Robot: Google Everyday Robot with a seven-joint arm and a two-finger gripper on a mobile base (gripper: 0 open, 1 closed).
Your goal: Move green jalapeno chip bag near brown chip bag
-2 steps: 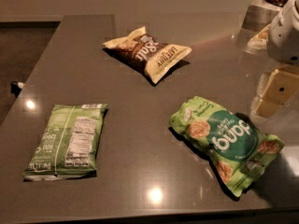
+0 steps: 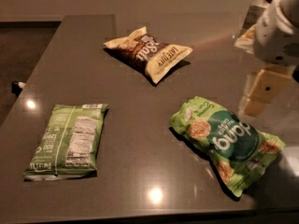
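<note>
Your green jalapeno chip bag [image 2: 65,141] lies flat on the counter [image 2: 140,125], well apart from the hand [image 2: 257,104]. It sits across the counter from the hand, beyond the bright-green dang bag [image 2: 226,143] that lies just beside and below the hand. The brown chip bag [image 2: 148,52] is also away from the hand, further back on the counter and well apart from the jalapeno bag. Your hand hangs pointing down from its white wrist [image 2: 278,31] over the counter, holding nothing. You cannot tell whether it is spread or pressed together. Since the earlier frame the hand has edged slightly toward the bags, and all three bags lie where they were.
</note>
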